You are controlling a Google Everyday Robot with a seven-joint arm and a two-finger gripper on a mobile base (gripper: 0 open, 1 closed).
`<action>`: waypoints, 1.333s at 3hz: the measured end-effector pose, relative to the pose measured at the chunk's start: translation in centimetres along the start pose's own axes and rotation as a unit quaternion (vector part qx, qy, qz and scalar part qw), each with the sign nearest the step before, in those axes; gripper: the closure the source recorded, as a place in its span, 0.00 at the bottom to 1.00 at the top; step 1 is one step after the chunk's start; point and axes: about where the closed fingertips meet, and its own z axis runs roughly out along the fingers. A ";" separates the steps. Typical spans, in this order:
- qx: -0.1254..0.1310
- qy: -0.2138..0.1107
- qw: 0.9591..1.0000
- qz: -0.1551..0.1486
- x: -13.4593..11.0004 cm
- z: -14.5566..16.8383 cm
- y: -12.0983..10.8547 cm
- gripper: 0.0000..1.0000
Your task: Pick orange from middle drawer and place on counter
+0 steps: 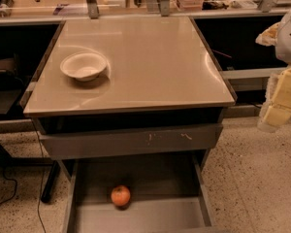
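Since the orange lies on the floor of the open middle drawer, at 6 o'clock in the view, the pick looks not yet begun. The end effector hangs at 3 o'clock, well apart from it; it is open. Reaching, grasping, lifting and setting the orange on the counter all seem left.

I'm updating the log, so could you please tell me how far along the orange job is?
Done: the drawer is open, showing the orange on its floor. In hand: no grasp; the gripper hangs at the right edge, beside the counter, well away from the orange. Left: reach in, grasp the orange, lift it and set it on the counter, where a bowl sits.
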 end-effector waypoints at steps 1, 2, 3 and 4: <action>0.003 0.000 1.000 -0.001 0.0 -0.1 0.0 0.00; -0.014 -0.013 1.000 0.004 0.1 2.4 1.9 0.00; -0.055 -0.063 0.996 0.019 -1.1 8.3 6.1 0.00; -0.119 -0.085 0.989 0.023 -2.3 15.4 10.4 0.00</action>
